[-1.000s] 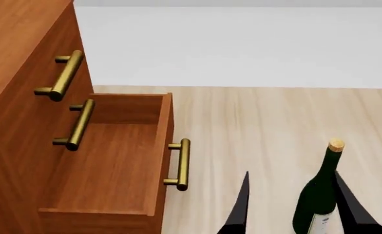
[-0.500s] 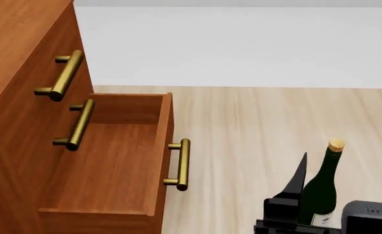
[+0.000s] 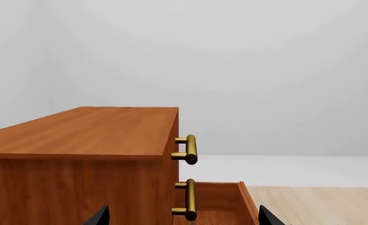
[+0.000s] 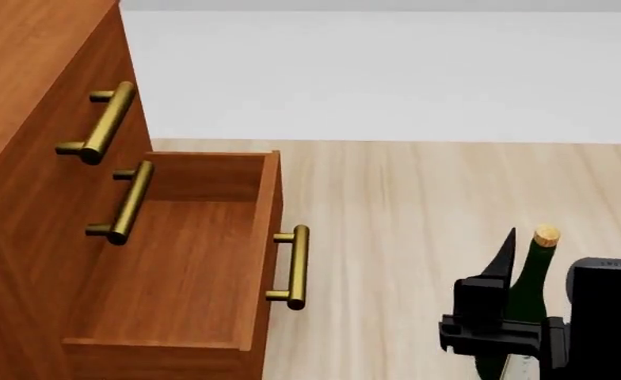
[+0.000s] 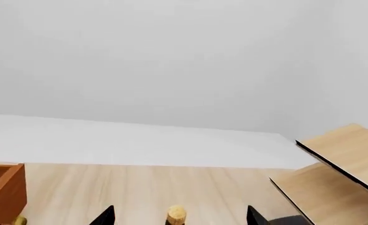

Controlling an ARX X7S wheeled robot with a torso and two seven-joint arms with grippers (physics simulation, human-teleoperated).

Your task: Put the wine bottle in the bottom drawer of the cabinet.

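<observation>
The bottle (image 4: 529, 279) stands upright on the table, at about three o'clock from the open drawer (image 4: 184, 261), well apart from it. The right gripper (image 4: 569, 257) is spread wide, fingers still short of the neck, cork (image 5: 176, 214) ahead of the tips.

One wine bottle (image 4: 529, 273), one cabinet (image 4: 36, 150), three brass handles (image 4: 295, 267)
</observation>
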